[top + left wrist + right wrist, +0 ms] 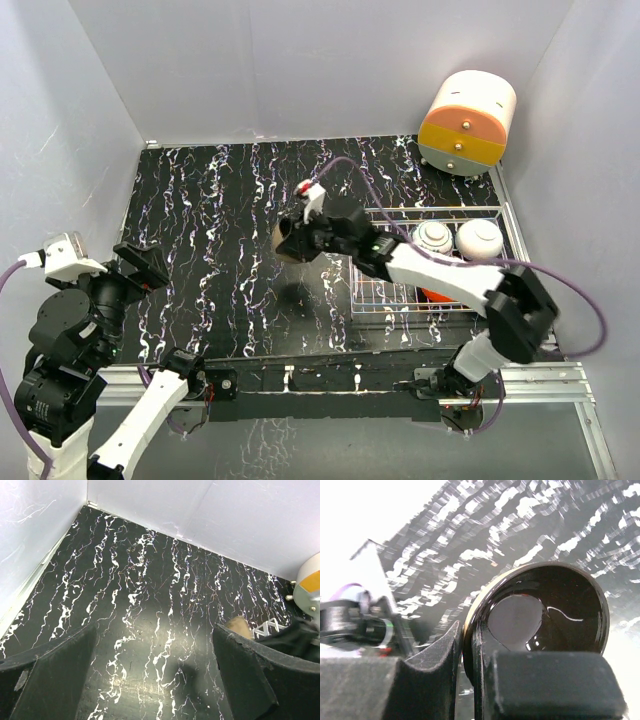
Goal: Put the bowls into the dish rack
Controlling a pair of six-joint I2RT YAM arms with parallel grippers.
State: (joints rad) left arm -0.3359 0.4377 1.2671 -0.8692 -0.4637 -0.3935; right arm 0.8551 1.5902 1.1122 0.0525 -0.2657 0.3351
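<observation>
My right gripper (300, 238) is shut on the rim of a bowl (288, 243) that is tan-gold outside and glossy black inside (555, 610). One finger is inside the bowl and one outside. It hangs tilted over the middle of the table, left of the dish rack (372, 292), and casts a shadow on the table below it. In the wire rack lie a white bowl (480, 238), a patterned bowl (433, 237) and a red-orange bowl (440, 295). The left gripper (140, 262) stands open and empty at the table's left side (155, 680). The tan bowl (239, 626) peeks past its right finger.
A round cream-and-orange drawer cabinet (467, 122) stands at the back right corner, behind the rack. Grey walls close in the black marbled table (220, 210) on three sides. A metal rail (540, 375) runs along the near edge.
</observation>
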